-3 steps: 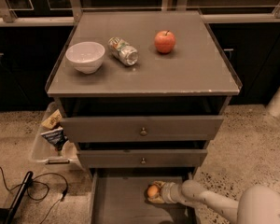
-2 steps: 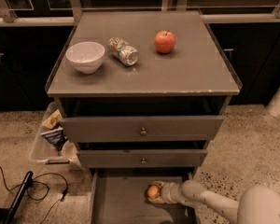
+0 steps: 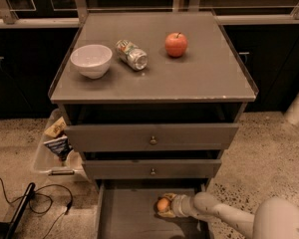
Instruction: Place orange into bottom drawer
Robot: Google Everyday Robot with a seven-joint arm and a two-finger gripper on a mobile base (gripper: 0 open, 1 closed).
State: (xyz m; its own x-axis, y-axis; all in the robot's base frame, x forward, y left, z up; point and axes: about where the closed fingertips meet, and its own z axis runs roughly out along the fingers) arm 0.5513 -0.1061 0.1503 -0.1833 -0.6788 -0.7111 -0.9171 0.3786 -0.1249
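Note:
The orange point(image 3: 163, 204) is a small round fruit down inside the bottom drawer point(image 3: 122, 218), a grey tray pulled out at the foot of the cabinet. My gripper point(image 3: 165, 205) reaches in from the lower right on a pale arm, and its fingers sit around the orange just above or on the drawer floor. The orange is near the drawer's right side, under the middle drawer's front.
On the cabinet top stand a white bowl point(image 3: 91, 60), a can lying on its side point(image 3: 131, 54) and a red apple point(image 3: 176, 44). Two upper drawers with round knobs point(image 3: 152, 140) project slightly. A clear bin with snack bags point(image 3: 57, 143) and cables point(image 3: 35, 203) lie on the floor at left.

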